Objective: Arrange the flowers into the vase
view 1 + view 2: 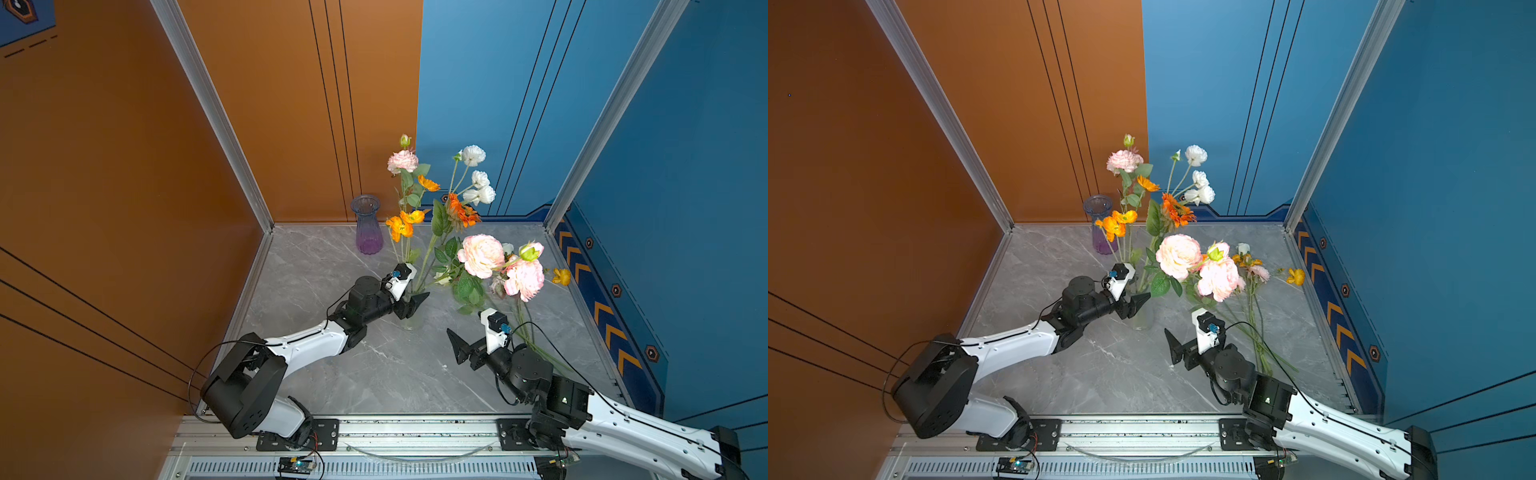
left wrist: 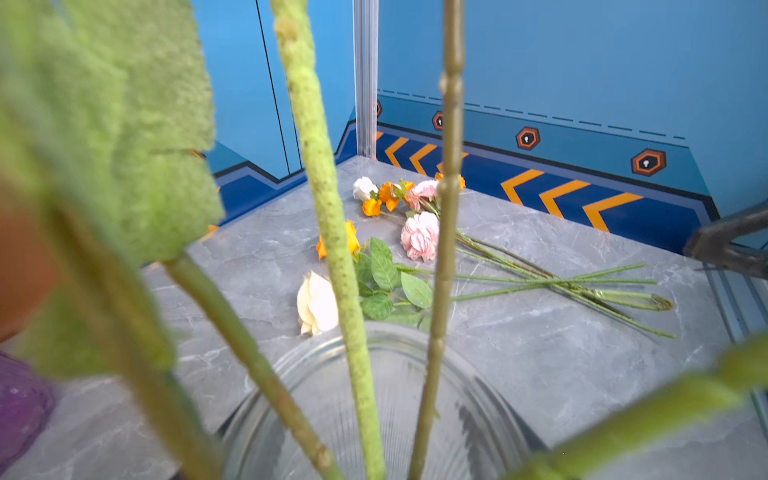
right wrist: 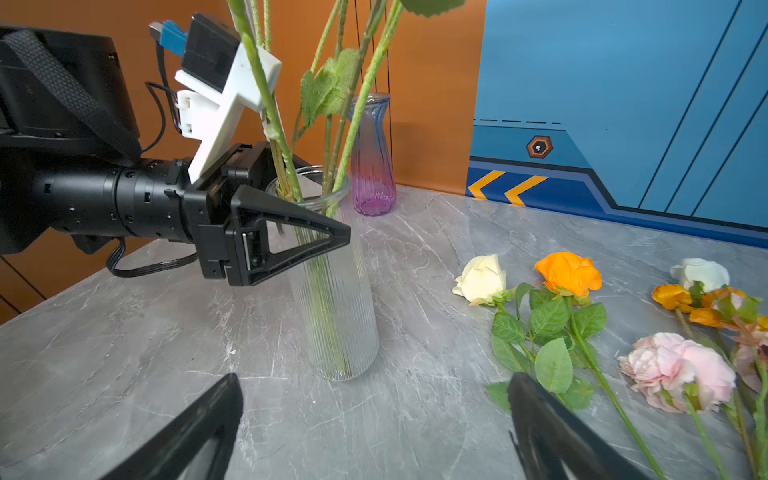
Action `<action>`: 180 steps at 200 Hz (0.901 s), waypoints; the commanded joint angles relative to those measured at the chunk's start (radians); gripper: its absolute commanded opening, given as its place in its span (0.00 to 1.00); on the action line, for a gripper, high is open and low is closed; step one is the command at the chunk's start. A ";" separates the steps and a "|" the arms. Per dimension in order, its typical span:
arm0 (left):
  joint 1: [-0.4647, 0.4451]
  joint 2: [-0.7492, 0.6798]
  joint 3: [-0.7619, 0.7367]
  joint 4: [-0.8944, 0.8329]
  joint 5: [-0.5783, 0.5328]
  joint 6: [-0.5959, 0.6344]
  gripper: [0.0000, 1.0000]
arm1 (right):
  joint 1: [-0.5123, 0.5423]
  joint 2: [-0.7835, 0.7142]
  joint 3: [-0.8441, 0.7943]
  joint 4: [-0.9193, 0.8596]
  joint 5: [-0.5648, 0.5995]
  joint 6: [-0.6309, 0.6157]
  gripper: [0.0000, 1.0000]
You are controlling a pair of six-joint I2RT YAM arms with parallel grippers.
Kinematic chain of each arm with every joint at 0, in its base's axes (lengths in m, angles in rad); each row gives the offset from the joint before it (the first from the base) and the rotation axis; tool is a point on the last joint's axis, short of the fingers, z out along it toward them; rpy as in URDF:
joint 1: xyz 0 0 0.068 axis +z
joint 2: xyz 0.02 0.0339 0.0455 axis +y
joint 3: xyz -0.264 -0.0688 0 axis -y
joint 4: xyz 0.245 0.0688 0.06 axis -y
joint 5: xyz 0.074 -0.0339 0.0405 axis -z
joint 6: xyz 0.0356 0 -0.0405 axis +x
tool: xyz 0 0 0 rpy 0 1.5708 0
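The flowers (image 1: pixel 480 255) already placed stand in the clear vase (image 3: pixel 336 316), a ribbed glass one upright on the grey marbled tabletop (image 1: pixel 374 374). Pink ruffled, white and orange blooms fan out above its rim, and one branch with two big pink heads leans off toward the right arm's side.

The left claw (image 1: pixel 417 299) is closed in on that vase just under the rim. From the right wrist view its near finger lies flat across the glass. The far finger is hidden behind the vase, whose mouth sits right under the left wrist camera with the stems rising out of it.

Beside the vase, on the right arm's side, the loose flowers (image 3: pixel 569 274) lie flat on the tabletop. A cream rose (image 3: pixel 482 278) is nearest the vase, then an orange bloom, a pink one, a white one and some small orange heads, with their stems crossing.

The right claw (image 3: pixel 374 386) hangs in front of the vase with its fingers spread wide and nothing between them.

Behind the vase, toward the orange wall and apart from it, a purple-tinted vase (image 1: pixel 368 232) stands empty.

Beyond the loose flowers, the blue wall trim carries orange chevrons (image 2: pixel 557 199) and hexagon badges (image 2: pixel 528 138), each with a small white mark I can't read.
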 commanded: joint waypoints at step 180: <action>0.098 0.448 0.727 0.094 -0.027 0.133 0.30 | -0.551 0.379 0.537 -0.320 -0.655 0.118 1.00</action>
